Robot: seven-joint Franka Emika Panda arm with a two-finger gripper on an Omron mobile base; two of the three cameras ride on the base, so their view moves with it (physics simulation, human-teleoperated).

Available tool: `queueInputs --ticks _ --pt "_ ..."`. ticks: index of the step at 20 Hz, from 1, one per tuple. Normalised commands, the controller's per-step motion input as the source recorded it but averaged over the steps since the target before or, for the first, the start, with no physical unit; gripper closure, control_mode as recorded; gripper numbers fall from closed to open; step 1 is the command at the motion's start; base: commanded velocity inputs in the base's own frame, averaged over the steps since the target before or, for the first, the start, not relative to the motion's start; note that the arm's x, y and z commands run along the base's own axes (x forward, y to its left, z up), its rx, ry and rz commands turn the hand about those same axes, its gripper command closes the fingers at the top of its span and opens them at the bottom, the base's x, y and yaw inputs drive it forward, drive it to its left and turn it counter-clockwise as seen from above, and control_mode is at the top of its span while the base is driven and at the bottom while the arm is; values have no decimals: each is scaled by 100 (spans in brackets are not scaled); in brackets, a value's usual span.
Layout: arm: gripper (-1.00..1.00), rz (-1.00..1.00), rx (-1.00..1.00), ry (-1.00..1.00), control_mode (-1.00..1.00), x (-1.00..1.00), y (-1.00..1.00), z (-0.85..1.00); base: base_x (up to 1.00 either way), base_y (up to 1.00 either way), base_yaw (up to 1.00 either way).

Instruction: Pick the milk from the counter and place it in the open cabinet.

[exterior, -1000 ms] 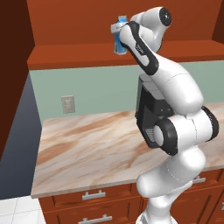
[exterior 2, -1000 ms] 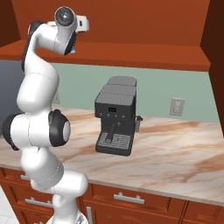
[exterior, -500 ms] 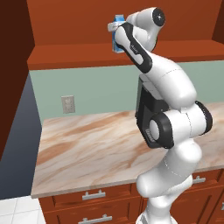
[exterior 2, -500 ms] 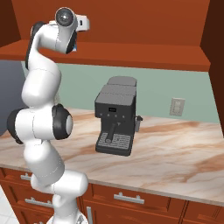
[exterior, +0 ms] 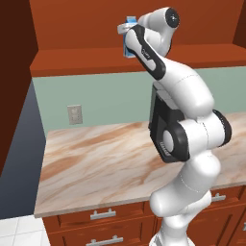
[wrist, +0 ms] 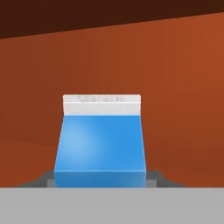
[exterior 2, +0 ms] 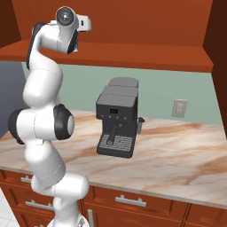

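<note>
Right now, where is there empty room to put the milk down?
The open cabinet has a bare shelf stretching left of the milk, which the hand holds. The marbled countertop is bare from the wall outlet to its front edge. It is crowded around the coffee machine.

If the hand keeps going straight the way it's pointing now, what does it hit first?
Most likely the back panel of the open cabinet. The hand is shut on the milk, and nothing else shows ahead of the carton, though how far off the panel is can't be judged.
</note>
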Motion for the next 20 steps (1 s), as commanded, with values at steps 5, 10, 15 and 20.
queueInputs --ticks 5,10,15,20 --pt "100 0 3 0 -100 0 0 -23 0 0 0" --pt "100 0 1 0 -100 3 3 -24 0 0 0" --pt "100 0 1 0 -100 4 7 -25 0 0 0" --pt "-100 0 1 0 -100 5 8 -21 0 0 0"
